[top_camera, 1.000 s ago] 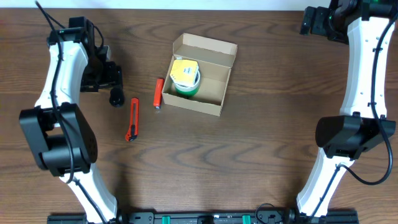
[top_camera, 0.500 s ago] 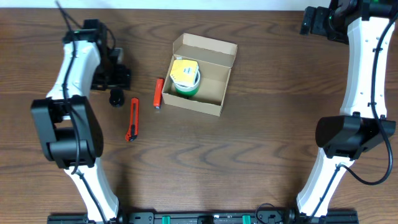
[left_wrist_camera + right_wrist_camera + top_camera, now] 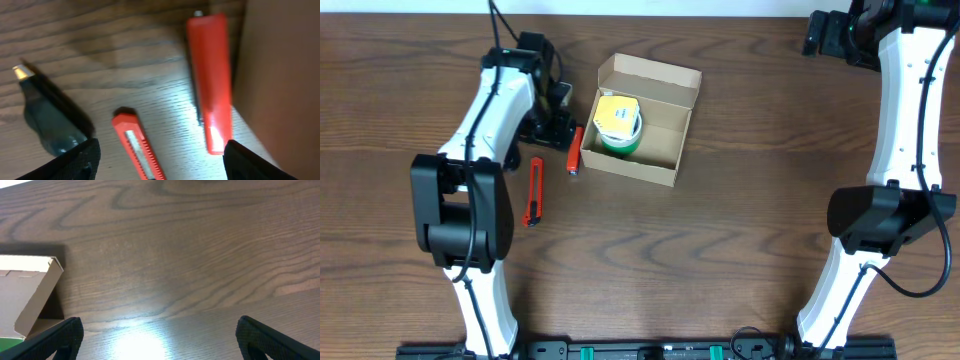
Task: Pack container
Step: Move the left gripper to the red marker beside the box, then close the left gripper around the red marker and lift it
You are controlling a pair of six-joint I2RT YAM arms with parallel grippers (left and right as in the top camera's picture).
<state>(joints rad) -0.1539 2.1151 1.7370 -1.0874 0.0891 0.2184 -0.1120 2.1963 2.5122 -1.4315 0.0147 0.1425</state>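
The tan cardboard container [image 3: 642, 122] sat open near the middle of the wooden table [image 3: 740, 230], just to the right of the left gripper [image 3: 162, 161]. That gripper's fingers were spread apart above a red stick-shaped item [image 3: 211, 80], which lay just beside the box's left wall. An orange box cutter [image 3: 137, 145] and a dark, metal-tipped object [image 3: 50, 120] lay nearby. The right gripper [image 3: 160, 341], its fingers also wide apart, hung well away at the far right corner. The box was plain and unmarked, with its flap lid raised along the far side. A yellow square item rested on a green-and-white roll [image 3: 617, 125] in its left half.
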